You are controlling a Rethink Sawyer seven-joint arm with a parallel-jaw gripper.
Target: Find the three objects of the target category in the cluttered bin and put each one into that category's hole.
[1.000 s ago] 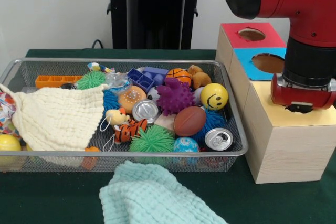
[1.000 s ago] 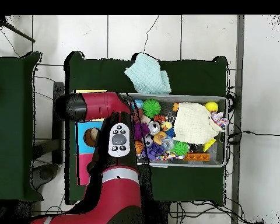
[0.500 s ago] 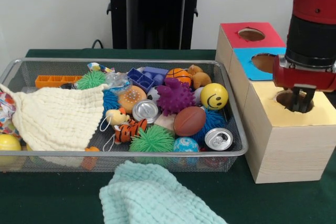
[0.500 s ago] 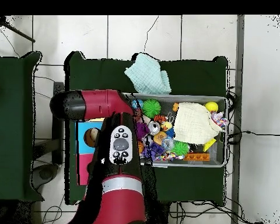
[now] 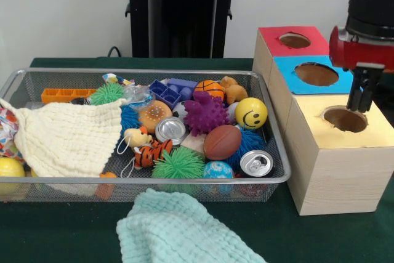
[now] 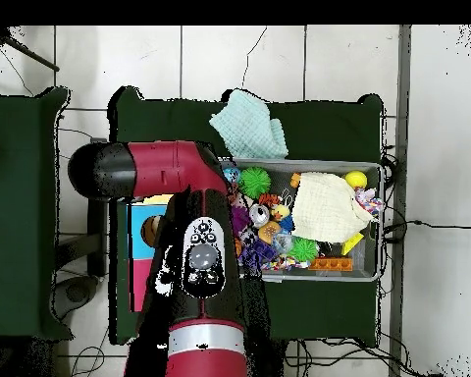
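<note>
Nearest the front camera: mint cloth (image 5: 184, 229) lying loose on the green table (image 5: 55, 232), outside the bin, so it covers nothing; wire bin (image 5: 280, 173) just behind it, packed; cream cloth (image 5: 68, 137) draped over the left half, inside the rim, so whatever lies under it is hidden and that side can't be checked from here.

Visible clutter on the right half, near to far: two cans (image 5: 257, 163), green spiky ball (image 5: 178, 164), brown football (image 5: 222, 141), tiger toy (image 5: 149, 152), purple spiky ball (image 5: 205, 114), yellow smiley ball (image 5: 251, 113), small basketball (image 5: 210, 88), blue tray (image 5: 165, 92); target category not stated, so I can't say which three count.

Sorting box beside the bin, nearly touching its right rim; yellow hole (image 5: 345, 119) nearest, blue hole (image 5: 316, 74) behind, red hole (image 5: 295, 40) farthest.

Gripper (image 5: 362, 95) hangs just above the yellow hole, fingers pointing down, close together, nothing visible between them; reads as empty; overhead view has the arm (image 6: 195, 260) covering it, no help there.
</note>
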